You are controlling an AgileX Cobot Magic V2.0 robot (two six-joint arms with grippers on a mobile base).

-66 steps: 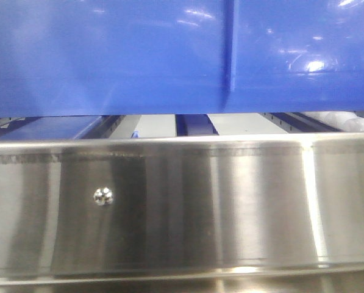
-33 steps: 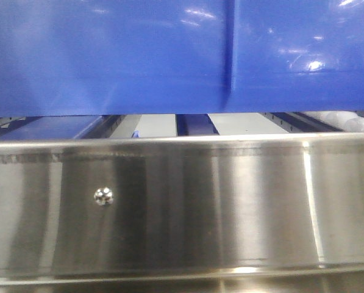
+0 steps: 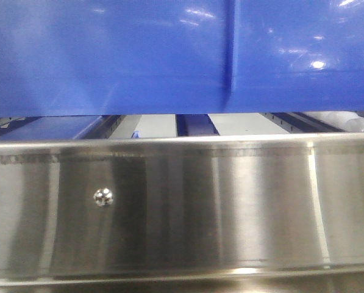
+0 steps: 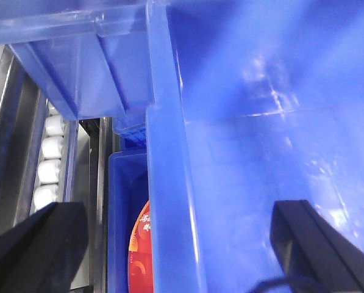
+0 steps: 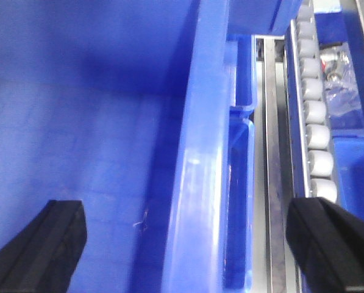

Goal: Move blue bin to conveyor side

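Blue bin (image 3: 108,55): glossy moulded plastic, smooth wall with one raised vertical rib (image 3: 230,61), specular highlights. It sits just behind and above a brushed stainless rail (image 3: 230,207) with a domed screw (image 3: 103,196). Roller-track members show in the gap under it. The near wall runs left-right across the full front view with its ends out of frame, so I can't confirm the long axis. Left gripper (image 4: 178,210) is spread wide and straddles the thick rim (image 4: 166,152). Its black fingers (image 4: 35,244) sit one inside the bin and one outside, with clearance both sides, gripping nothing. Right gripper (image 5: 185,207) is likewise spread across the opposite rim, no pinch. White rollers (image 5: 316,122) run beside that wall. A second blue bin (image 4: 124,213) with a red-orange label (image 4: 139,244) lies below.
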